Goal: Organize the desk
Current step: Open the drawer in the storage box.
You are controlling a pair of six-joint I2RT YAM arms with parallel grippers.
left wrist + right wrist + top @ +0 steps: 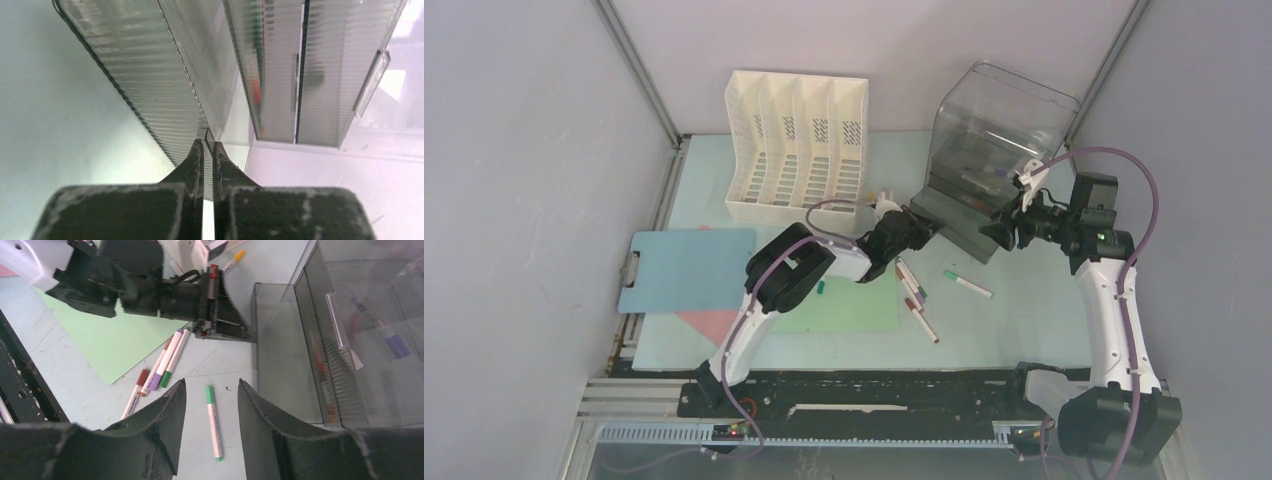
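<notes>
My left arm stretches to mid-frame, pincer [208, 146] nipping the drawer [150, 85] wall; at right, my bent right arm's pincer [211, 385] hangs spread over a marker [214, 426] on the desk [240, 295].

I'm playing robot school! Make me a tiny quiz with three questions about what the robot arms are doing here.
1. True or false: the right gripper is open above a green-capped marker lying on the desk.
2. What is the left gripper pinching? A) a coffee mug B) the edge of the smoky plastic drawer C) a pair of scissors
3. What colour is the sheet peeking out from under the blue clipboard?

Key: 1 true; 2 B; 3 pink.
</notes>
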